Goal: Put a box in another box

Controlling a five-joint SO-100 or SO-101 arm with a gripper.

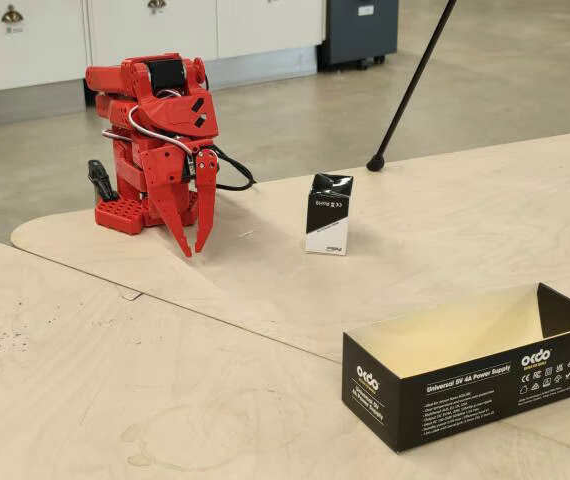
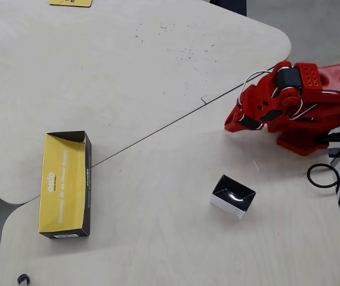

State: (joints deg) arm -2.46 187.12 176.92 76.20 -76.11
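Fixed view, left to right: red arm (image 1: pixel 155 140) folded up on its base at the far left of the table (image 1: pixel 115 370), gripper (image 1: pixel 194 245) pointing straight down w/ fingertips just above the wood. Fingers sit a little apart, holding nothing. Black cable (image 1: pixel 233 178) trails off behind the base. Right of the arm, well apart from it, the small black-and-white carton (image 1: pixel 328 214) stands upright, glossy black top, small print on its front face. Nearest the camera at far right, the long black box (image 1: pixel 475 385) lies open-topped, pale yellow inside, white "okdo Universal 5V 4A Power Supply" text readable on its side; nothing in it.

Overhead view flips sides: long black box (image 2: pixel 65 185) at left, its yellow floor w/ printing fully visible, which the fixed view doesn't show. Carton (image 2: pixel 232 196) mid-right, turned at an angle to the table edges. Arm (image 2: pixel 289 98) at upper right; from here I can't tell the finger gap. A seam (image 2: pixel 158 128) btwn two tabletop panels runs diagonally btwn the long box and the arm.
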